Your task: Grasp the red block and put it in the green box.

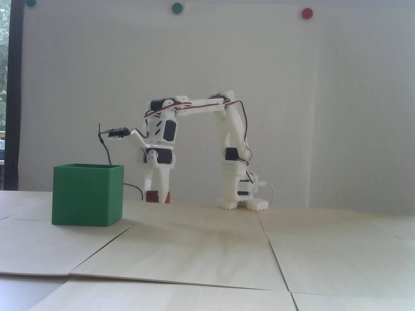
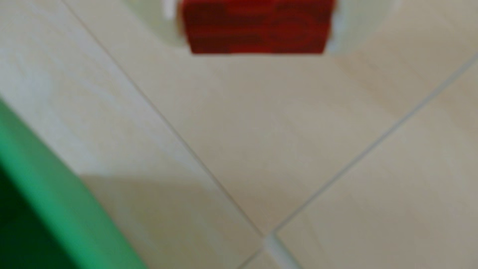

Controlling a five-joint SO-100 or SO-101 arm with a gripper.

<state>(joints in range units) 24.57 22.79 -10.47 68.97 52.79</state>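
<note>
The red block (image 1: 151, 196) sits at the table's surface, right of the green box (image 1: 87, 197). My gripper (image 1: 158, 198) points straight down over the block, and one white finger (image 1: 163, 186) covers the block's middle. In the wrist view the block (image 2: 256, 28) fills the gap between the two blurred white fingers (image 2: 170, 23), which press on both its short sides. The gripper (image 2: 254, 15) is shut on it. The box's rim (image 2: 38, 194) shows at the lower left, a short way from the block. I cannot tell whether the block is lifted off the table.
The arm's base (image 1: 240, 194) stands at the right of the gripper. A black cable (image 1: 105, 149) hangs from the wrist camera behind the box. The table is made of pale wood panels with seams (image 1: 275, 256). Round coloured dots (image 1: 307, 13) are on the wall.
</note>
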